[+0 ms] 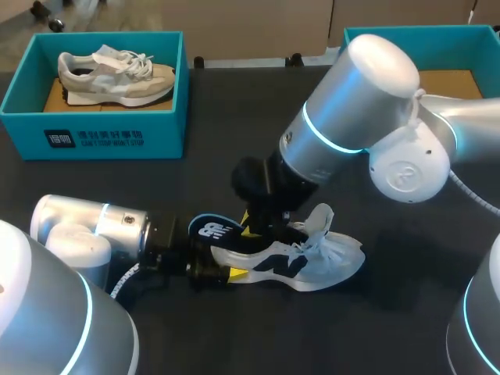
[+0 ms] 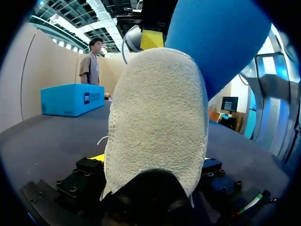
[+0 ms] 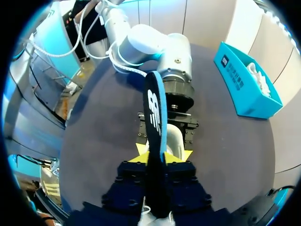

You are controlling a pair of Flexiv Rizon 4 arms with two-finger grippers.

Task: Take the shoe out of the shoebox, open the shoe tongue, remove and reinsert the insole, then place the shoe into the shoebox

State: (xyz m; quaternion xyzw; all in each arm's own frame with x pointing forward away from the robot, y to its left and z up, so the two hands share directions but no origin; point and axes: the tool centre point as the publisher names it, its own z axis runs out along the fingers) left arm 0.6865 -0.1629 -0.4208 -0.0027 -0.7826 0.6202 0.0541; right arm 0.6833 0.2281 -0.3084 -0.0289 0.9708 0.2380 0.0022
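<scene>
- My left jaws are clenched on the heel of the shoe (image 1: 328,266), a yellow fingertip (image 2: 98,157) at each side; the shoe lies on the table (image 1: 406,312), toe towards my right
- My right jaws grip the insole (image 3: 154,108) by both faces, edge-up above the shoe's heel; whether its front end sits inside, I cannot tell
- The teal shoebox (image 1: 117,139) stands well apart at the far left, holding a second shoe (image 1: 117,74)
</scene>
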